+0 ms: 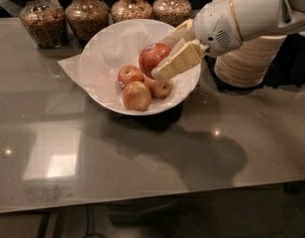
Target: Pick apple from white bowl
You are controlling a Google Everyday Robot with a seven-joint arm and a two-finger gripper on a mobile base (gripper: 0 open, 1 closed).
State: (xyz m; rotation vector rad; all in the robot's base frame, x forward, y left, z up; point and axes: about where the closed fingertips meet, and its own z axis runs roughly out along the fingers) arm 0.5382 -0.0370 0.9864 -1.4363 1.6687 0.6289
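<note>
Tool is clamped on the apple, one finger on each side (far finger partly hidden). The apple is at about 2 o'clock inside the white bowl, sitting higher than the three paler apples at 6 o'clock. The grasp looks made. Left to do: carry it clear of the rim, above the bench.

Dim light (table glare); end effector holding apple over bowl casts shadow.
</note>
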